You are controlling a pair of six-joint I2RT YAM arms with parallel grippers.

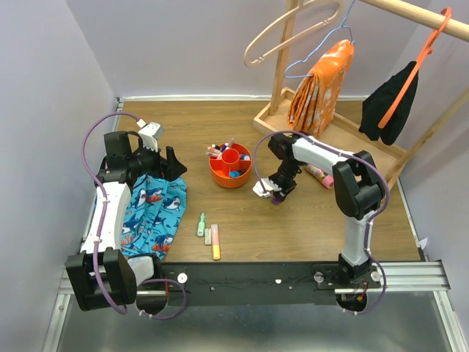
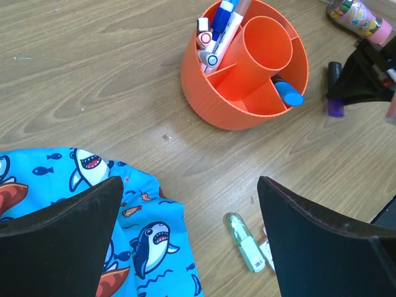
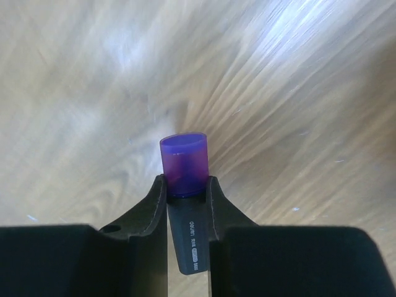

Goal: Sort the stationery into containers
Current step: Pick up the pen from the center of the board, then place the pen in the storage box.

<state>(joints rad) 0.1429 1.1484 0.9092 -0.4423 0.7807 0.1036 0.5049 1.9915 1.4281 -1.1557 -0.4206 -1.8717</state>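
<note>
The right tool (image 3: 185, 183) pinches the purple-capped marker (image 3: 184, 161) just behind its cap; it looks light, stiff and slick, so it may swivel; the left tool (image 2: 190, 185) stands spread

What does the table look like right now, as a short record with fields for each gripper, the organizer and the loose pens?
Right gripper: shut on a black marker with a translucent purple cap
Left gripper: open, empty, partly above the blue shark-print cloth
Container: round orange plastic bowl; several pens in one compartment, a blue-capped pen in another; central cup looks empty
Loose on table: pale green highlighter, pink-and-yellow highlighter, small pale block
</note>
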